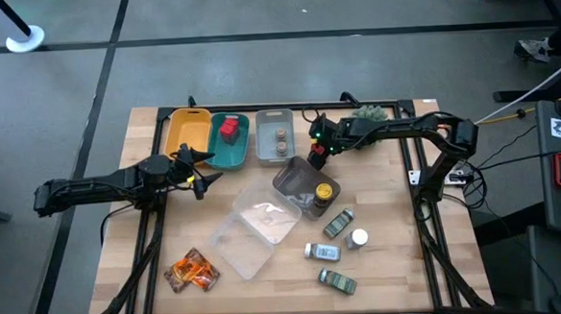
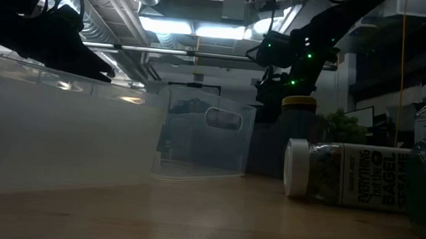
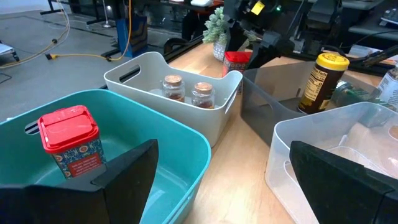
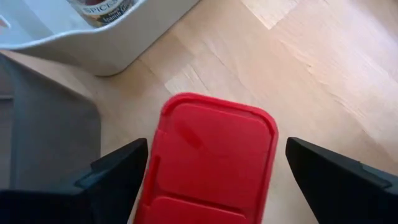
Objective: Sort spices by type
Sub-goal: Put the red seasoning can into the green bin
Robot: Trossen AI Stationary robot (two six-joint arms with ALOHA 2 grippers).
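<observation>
At the near edge of the table lie the orange foil packets at the left and a green-labelled jar on its side at the right; just beyond that jar lie another clear jar, a white-capped bottle and a third green-labelled jar, all close together; in the low view one of them, a white-capped jar, lies on its side on the wood. In the middle stand two clear trays, and touching them a grey bin holding the yellow-lidded jar, which stands upright. The left gripper hovers over the near edge of the teal bin, fingers spread and holding nothing; its wrist view shows one red cube upright inside that teal bin. Along the far edge stand the yellow bin, the teal bin and a pale grey bin with two tiny brown jars upright inside. The right gripper hangs between the pale grey bin and the dark grey bin, near the far edge; its wrist view shows a second red cube between the fingers, which stand apart on either side of it; whether they touch it I cannot tell. Behind the right arm sits the spiky green plant.
</observation>
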